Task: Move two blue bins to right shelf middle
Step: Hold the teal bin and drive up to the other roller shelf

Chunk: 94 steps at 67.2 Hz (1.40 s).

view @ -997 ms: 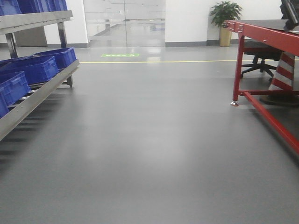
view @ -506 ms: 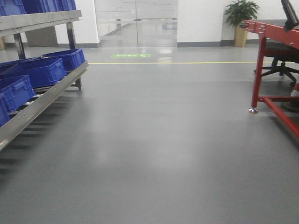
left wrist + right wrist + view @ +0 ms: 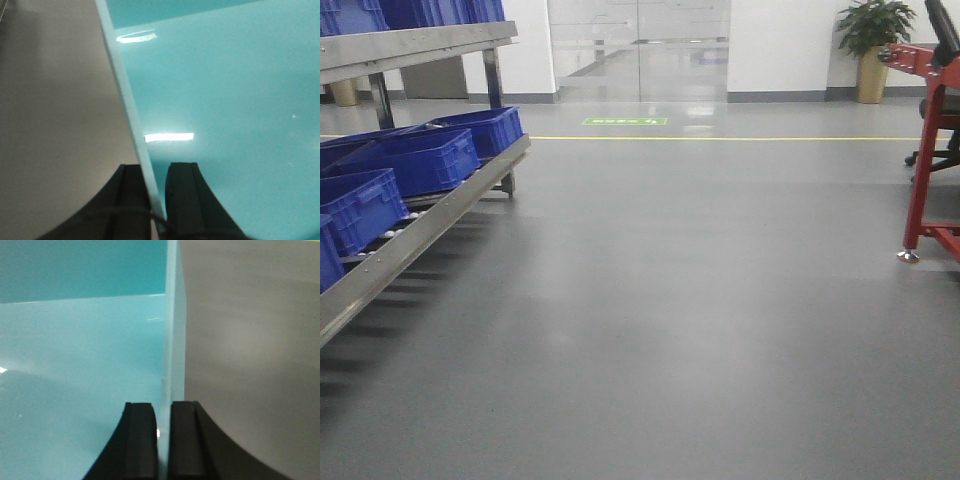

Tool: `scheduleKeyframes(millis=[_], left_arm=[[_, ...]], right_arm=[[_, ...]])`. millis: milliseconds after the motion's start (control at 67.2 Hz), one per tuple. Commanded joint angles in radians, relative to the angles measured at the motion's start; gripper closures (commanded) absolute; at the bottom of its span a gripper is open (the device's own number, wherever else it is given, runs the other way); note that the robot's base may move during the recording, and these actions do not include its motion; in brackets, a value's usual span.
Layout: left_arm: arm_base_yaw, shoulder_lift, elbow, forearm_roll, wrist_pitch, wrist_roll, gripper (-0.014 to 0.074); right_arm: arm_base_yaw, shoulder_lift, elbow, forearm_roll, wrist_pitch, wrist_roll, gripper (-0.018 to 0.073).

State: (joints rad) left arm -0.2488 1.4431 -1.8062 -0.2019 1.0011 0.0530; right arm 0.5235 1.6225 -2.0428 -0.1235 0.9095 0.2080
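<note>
Between our arms hangs the bin [image 3: 235, 90], its side walls pinched by the left end effector [image 3: 156, 172] and the right end effector [image 3: 163, 410], so we judge it best to grip evenly, carry it level and steer clear of the red table [image 3: 923, 170].

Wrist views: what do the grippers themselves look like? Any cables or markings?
Both the left gripper and right gripper have two matte black fingers with flat, square-topped tips and outward-curving shoulders. A thin dark cable crosses the base of the left one. No markings visible; the arms are out of frame.
</note>
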Motion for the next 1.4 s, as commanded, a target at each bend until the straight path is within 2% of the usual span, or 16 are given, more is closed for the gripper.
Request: scheduleKeyframes(millis=[0, 179, 655, 1384], left_arm=[[-0.015, -0.008, -0.014, -0.077, -0.042, 0.016, 0.0707], [-0.015, -0.008, -0.014, -0.077, -0.105, 0.016, 0.0707], [-0.015, -0.008, -0.014, -0.077, -0.418, 0.016, 0.0707], [-0.015, -0.008, -0.014, -0.077, -0.417, 0.016, 0.0707]], right_arm=[[0.007, -0.006, -0.009, 0.046, -0.081, -0.007, 0.0712], [0.007, -0.006, -0.009, 0.046, -0.081, -0.007, 0.0712], [0.007, -0.006, -0.009, 0.046, -0.081, -0.007, 0.0712], [0.007, -0.006, -0.009, 0.046, -0.081, -0.007, 0.0712]])
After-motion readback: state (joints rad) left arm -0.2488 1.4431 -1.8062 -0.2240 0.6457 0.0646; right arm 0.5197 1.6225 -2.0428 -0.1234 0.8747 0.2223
